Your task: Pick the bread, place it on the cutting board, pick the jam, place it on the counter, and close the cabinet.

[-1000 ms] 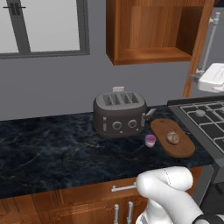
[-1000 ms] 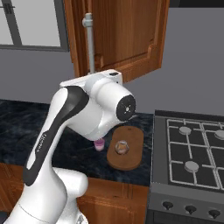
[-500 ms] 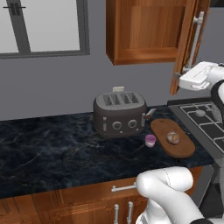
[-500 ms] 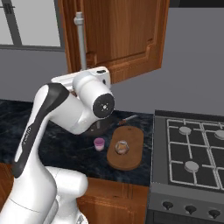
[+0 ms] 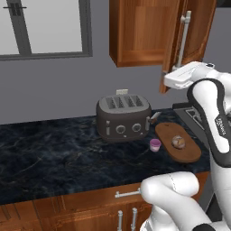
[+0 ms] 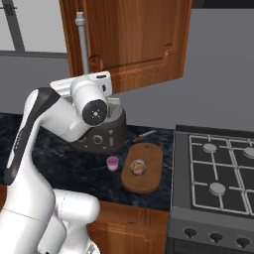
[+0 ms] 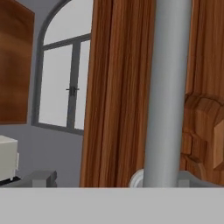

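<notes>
Grey toaster [image 5: 122, 117] beside jam [image 5: 155, 145], bread [image 5: 178, 142] on cutting board [image 5: 178, 140].

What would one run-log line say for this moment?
bread on cutting board | jam on counter | cabinet door open | gripper near its handle

- Dark, marble-veined counter [image 5: 54, 158] — running left from the stove [image 6: 218, 173].
- On it: grey toaster [image 5: 122, 118] toward the back.
- Jam [image 5: 155, 145] just in front of the toaster, beside the cutting board [image 5: 186, 149].
- Board flat near the stove — bread [image 5: 178, 142] on top.
</notes>
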You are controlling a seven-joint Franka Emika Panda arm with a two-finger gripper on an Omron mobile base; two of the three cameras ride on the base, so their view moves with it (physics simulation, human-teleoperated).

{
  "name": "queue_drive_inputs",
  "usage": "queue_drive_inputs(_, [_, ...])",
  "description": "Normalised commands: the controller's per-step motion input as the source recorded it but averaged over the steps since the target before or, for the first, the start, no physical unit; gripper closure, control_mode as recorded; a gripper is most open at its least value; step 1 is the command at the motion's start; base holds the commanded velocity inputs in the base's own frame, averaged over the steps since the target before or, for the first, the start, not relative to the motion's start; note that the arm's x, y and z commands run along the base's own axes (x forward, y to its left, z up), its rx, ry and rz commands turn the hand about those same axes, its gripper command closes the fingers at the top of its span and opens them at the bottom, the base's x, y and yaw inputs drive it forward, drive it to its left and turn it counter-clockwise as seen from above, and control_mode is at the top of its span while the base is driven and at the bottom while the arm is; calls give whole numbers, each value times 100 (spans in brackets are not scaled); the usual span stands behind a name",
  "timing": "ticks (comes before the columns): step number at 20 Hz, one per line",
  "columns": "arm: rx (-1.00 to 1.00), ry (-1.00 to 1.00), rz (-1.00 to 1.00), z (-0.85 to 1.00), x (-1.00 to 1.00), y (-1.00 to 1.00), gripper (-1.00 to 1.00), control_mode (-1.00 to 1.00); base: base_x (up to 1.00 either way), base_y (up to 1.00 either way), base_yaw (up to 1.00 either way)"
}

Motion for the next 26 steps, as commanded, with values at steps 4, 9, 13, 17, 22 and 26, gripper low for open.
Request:
queue_drive_inputs(4, [0, 0, -6, 0, 37, 35, -100, -100, 0, 0, 0])
queue_drive_inputs(9, [0, 0, -5, 0, 35, 34, -100, -100, 0, 0, 0])
queue_drive_inputs(13, [0, 0, -5, 0, 36, 35, -100, -100, 0, 0, 0])
queue_drive_inputs(17, [0, -1, -5, 0, 33, 33, -100, -100, 0, 0, 0])
queue_drive_inputs(22, [0, -1, -5, 0, 35, 33, -100, -100, 0, 0, 0])
queue_drive_inputs(26, [0, -1, -5, 0, 38, 33, -100, -100, 0, 0, 0])
